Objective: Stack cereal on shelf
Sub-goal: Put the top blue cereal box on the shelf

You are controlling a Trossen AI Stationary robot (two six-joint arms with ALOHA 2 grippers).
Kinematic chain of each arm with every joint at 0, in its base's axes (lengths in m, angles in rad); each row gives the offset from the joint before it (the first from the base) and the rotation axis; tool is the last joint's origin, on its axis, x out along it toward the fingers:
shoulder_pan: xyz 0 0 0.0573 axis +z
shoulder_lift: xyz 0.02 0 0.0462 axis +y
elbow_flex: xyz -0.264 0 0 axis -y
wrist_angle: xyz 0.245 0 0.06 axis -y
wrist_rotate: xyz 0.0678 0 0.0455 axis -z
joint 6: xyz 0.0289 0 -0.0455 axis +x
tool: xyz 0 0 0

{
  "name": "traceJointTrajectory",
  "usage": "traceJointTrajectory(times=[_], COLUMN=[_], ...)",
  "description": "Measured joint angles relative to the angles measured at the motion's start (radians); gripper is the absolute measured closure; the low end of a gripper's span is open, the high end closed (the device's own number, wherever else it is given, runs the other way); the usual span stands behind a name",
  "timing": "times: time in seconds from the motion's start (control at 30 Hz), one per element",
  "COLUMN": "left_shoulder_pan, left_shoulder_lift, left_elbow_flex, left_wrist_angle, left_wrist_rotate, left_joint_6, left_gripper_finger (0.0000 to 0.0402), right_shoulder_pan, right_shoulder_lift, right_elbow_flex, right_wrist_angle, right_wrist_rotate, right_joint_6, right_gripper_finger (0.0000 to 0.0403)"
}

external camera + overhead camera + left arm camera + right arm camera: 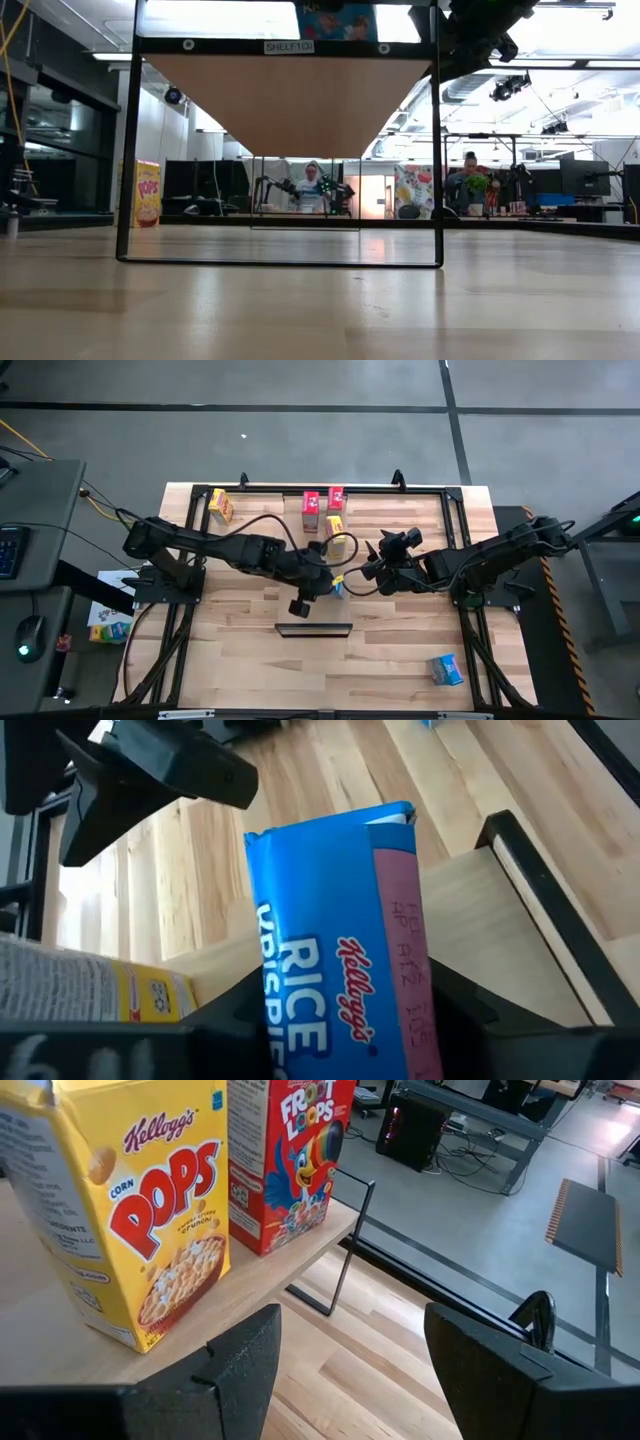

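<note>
Blue cereal box (335, 950) pinched in my left gripper (333, 582), mid-table at the shelf (480, 920) — my right gripper (350, 1355) gapes empty beside it; a tilted release could topple the neighbouring yellow box (140, 1210).

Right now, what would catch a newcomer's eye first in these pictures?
The blue Rice Krispies box fills the left wrist view, upright between the left end effector's fingers over the table's middle. Next, the yellow Pops box and red Froot Loops box stand side by side on the shelf.
</note>
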Motion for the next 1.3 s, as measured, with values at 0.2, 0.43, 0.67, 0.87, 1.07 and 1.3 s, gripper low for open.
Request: traceJointTrajectory(times=[0.2,0.43,0.67,0.87,1.07,1.3], left_shoulder_pan=[0.000,0.000,0.000,-0.013,-0.038,-0.071], left_shoulder_lift=[0.000,-0.004,-0.020,-0.024,-0.042,-0.199], left_elbow_flex=[0.000,0.000,0.073,0.200,0.310,0.099], left_wrist_angle=[0.002,-0.001,-0.088,-0.213,-0.414,-0.288], left_wrist_rotate=[-0.001,-0.006,-0.060,-0.110,-0.224,-0.264], left_joint_6=[-0.024,-0.029,-0.028,-0.047,-0.157,-0.244], left_gripper_finger=[0.0201,0.0156,0.0147,0.0147,0.0147,0.0147], right_shoulder_pan=[0.000,0.000,0.000,0.000,0.000,0.035], right_shoulder_lift=[0.000,0.000,0.000,0.000,0.000,-0.003], right_elbow_flex=[0.000,0.000,0.000,0.000,0.000,0.000], right_wrist_angle=[0.009,0.024,0.026,0.027,0.005,-0.032], right_wrist_rotate=[-0.001,-0.010,-0.011,-0.017,-0.081,-0.120], right_joint_6=[0.000,-0.010,-0.036,-0.061,-0.088,-0.106], right_gripper_finger=[0.0163,0.0163,0.0163,0.0163,0.0163,0.0163])
